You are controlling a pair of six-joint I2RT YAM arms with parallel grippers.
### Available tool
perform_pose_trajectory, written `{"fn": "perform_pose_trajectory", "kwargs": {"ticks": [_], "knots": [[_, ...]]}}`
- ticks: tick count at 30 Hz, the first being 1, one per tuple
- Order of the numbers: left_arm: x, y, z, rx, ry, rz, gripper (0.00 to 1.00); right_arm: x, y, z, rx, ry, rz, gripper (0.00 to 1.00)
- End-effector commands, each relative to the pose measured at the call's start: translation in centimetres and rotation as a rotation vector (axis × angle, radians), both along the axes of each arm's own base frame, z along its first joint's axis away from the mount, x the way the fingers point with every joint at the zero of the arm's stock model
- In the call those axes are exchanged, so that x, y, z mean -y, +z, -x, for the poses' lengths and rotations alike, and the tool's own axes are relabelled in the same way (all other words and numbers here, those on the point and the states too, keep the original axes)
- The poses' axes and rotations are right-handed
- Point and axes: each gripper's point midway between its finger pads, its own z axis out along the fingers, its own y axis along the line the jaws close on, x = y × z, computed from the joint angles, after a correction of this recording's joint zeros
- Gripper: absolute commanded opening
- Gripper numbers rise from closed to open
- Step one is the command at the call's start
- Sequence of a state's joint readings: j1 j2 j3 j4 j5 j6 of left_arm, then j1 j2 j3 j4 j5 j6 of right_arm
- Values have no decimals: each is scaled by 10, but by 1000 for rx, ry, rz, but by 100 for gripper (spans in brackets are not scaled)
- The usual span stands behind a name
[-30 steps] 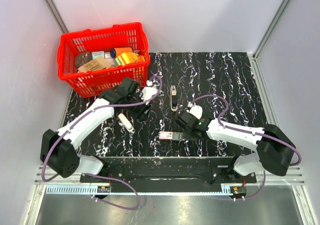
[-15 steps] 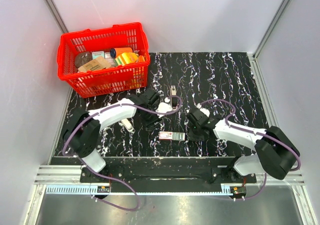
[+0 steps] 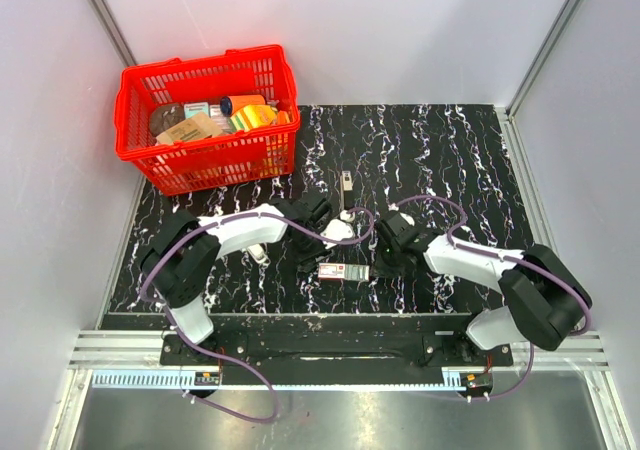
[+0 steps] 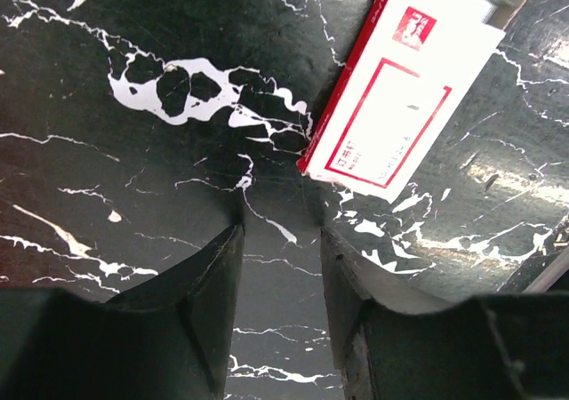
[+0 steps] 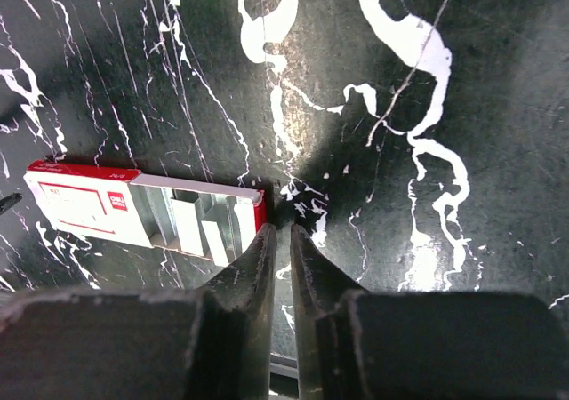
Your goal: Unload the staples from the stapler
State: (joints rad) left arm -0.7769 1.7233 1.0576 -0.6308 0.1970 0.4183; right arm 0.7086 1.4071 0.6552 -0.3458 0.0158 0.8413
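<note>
While the stapler [image 3: 346, 194] lies just beyond them untouched, the left hand [image 4: 277, 267] is spread and the right hand [image 5: 277, 240] nearly pressed together.

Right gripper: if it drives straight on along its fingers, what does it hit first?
Probably the bare marble tabletop. The right gripper, jaws nearly shut, points just past the open end of the staple box; it might clip that corner.

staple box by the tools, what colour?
Red and white staple box, clearest in the left wrist view.
</note>
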Motion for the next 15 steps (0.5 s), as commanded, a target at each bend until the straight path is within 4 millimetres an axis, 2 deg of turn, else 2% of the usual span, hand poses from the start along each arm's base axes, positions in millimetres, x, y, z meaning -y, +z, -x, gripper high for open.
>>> {"fn": "perform_pose_trajectory", "kwargs": {"ticks": [1, 15], "knots": [[9, -2, -5, 37, -15, 14, 44, -13, 3, -6, 0, 35, -47, 16], [14, -5, -5, 30, -19, 26, 43, -34, 3, -12, -21, 65, -112, 15]]}}
